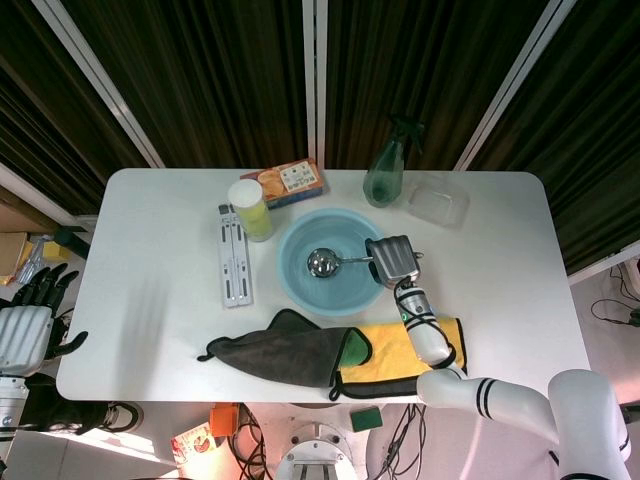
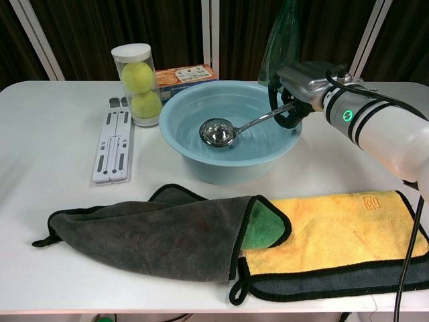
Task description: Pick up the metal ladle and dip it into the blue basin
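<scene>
The blue basin (image 1: 340,292) (image 2: 201,157) sits mid-table with water in it. My right hand (image 1: 393,259) (image 2: 298,84) hovers over its right rim and grips the handle of the metal ladle (image 1: 323,263) (image 2: 218,132). The ladle's bowl lies low inside the basin, at the water near the middle, with the handle slanting up to the right. My left hand (image 1: 25,325) hangs off the table's left edge, fingers apart and holding nothing; the chest view does not show it.
A tube of tennis balls (image 2: 136,84) and a grey folded stand (image 2: 112,144) stand left of the basin. Behind it are an orange box (image 1: 290,181), a green spray bottle (image 1: 384,170) and a clear container (image 1: 437,201). Grey (image 2: 154,231) and yellow (image 2: 335,231) cloths lie in front.
</scene>
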